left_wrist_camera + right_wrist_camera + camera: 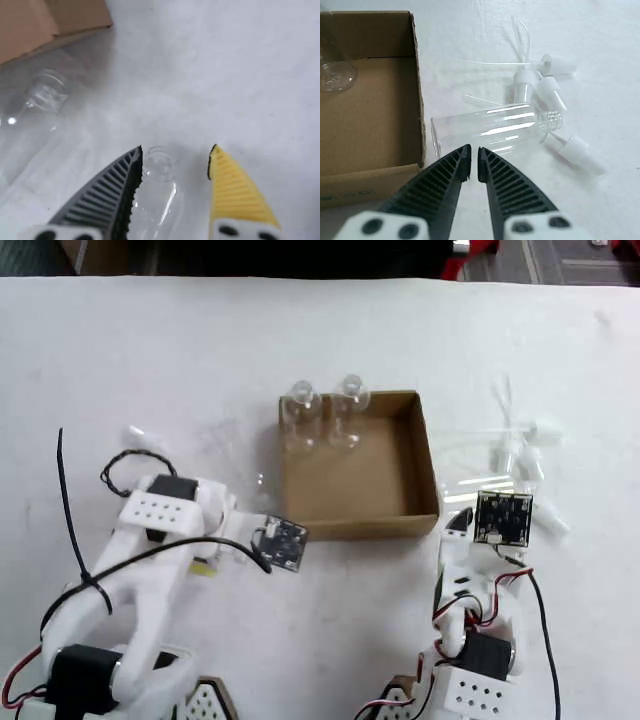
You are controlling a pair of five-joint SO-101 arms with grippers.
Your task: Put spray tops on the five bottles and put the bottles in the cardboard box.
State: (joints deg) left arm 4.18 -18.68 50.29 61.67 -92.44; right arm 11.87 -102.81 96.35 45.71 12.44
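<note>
Clear plastic bottles are split between the box and the table. Two stand upright (300, 412) (350, 408) in the far left corner of the open brown cardboard box (360, 525) at the middle of the white table (150, 360). Their necks look bare, so I judge they went in without spray tops. A third bare-necked bottle (490, 129) lies on its side just right of the box. Two more lie left of the box, one near the box corner (45, 95) and one nearer the left arm (160, 180); the open neck of each is plain to see. The white spray tops with thin dip tubes (547, 92) lie loose in a cluster to the right, just beyond the third bottle's neck, and none is fitted. By this reckoning no bottle is finished: all five need a top, three need boxing, and the two in the box may have to come out again. The left gripper (176, 148) has its jaws wide apart around the nearer left-hand bottle's neck, the grey finger right beside it and the yellow one apart, gripping nothing. The right gripper (474, 149) sits near the third bottle with its jaws almost together and empty.
</note>
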